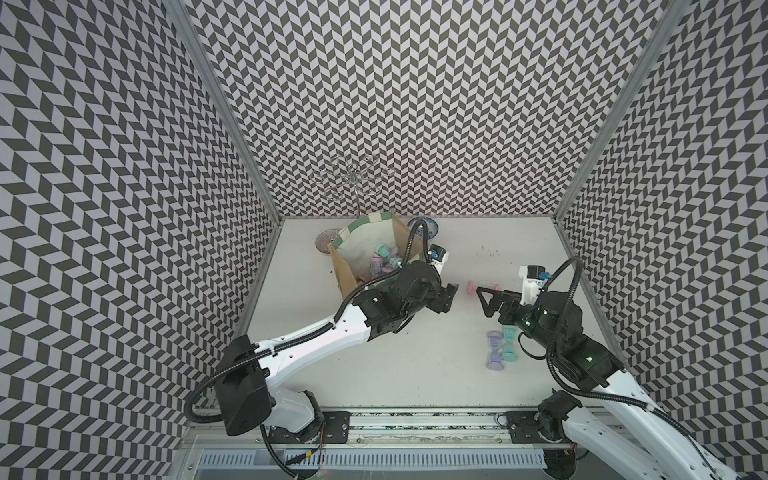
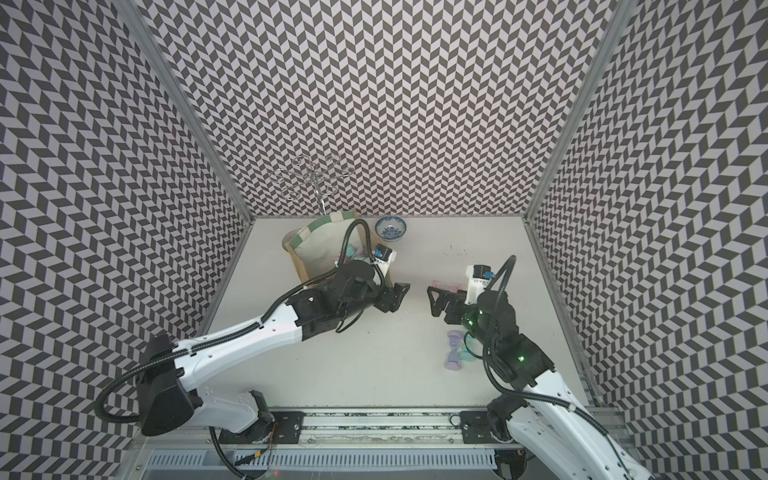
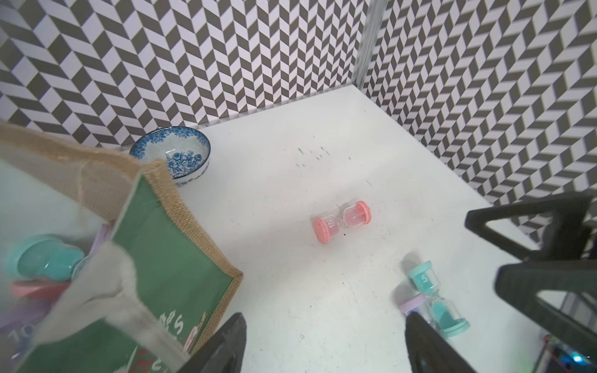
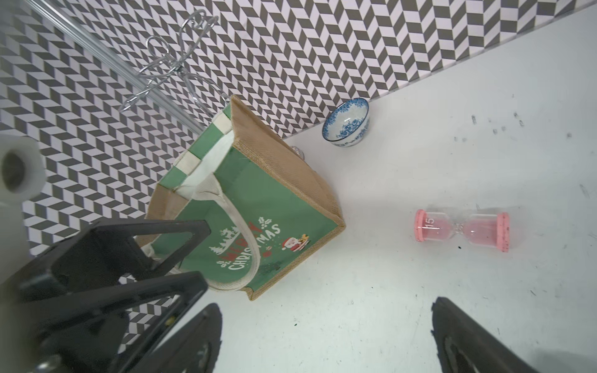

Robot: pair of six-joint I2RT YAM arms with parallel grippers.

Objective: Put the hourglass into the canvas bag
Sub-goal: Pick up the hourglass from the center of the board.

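Observation:
The canvas bag stands open at the back left, with several pastel hourglasses inside. A pink hourglass lies on its side on the white table, between the two grippers in both top views. My left gripper hovers just right of the bag, open and empty; its wrist view shows the pink hourglass ahead of the spread fingers. My right gripper faces it, also open and empty, with the pink hourglass off to one side. A purple hourglass and a teal hourglass lie side by side near the right arm.
A blue-patterned bowl sits right of the bag by the back wall. A tinted glass bowl is at the bag's left. A wire rack rises behind the bag. Chevron-patterned walls enclose the table on three sides.

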